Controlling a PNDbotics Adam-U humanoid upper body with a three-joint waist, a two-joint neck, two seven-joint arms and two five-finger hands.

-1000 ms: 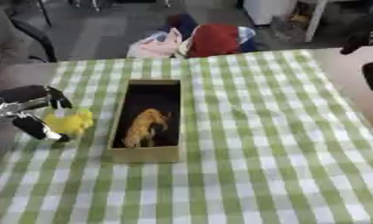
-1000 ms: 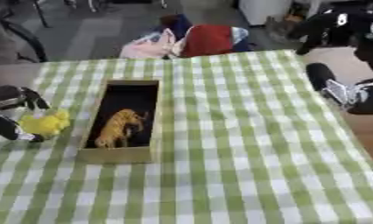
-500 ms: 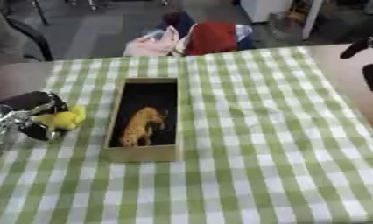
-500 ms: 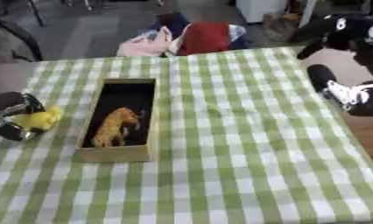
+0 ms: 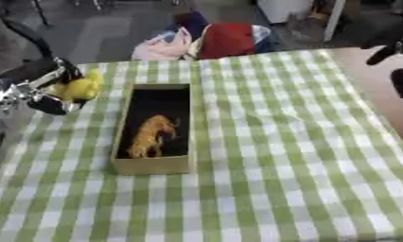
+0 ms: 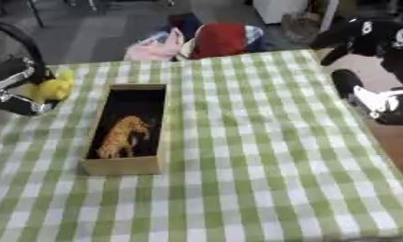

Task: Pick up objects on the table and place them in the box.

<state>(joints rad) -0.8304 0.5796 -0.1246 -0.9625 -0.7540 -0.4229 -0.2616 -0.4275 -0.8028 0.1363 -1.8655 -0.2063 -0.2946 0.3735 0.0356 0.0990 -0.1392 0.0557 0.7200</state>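
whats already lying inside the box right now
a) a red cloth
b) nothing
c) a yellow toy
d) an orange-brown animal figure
d: an orange-brown animal figure lies on the dark floor of the box, while the yellow toy is outside it, held in the left hand above the table's left edge.

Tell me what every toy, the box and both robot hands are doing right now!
yellow toy: held up, left of the box
left hand: curled round the yellow toy
box: open, on the table
orange animal toy: lying inside the box
right hand: raised, holding nothing visible
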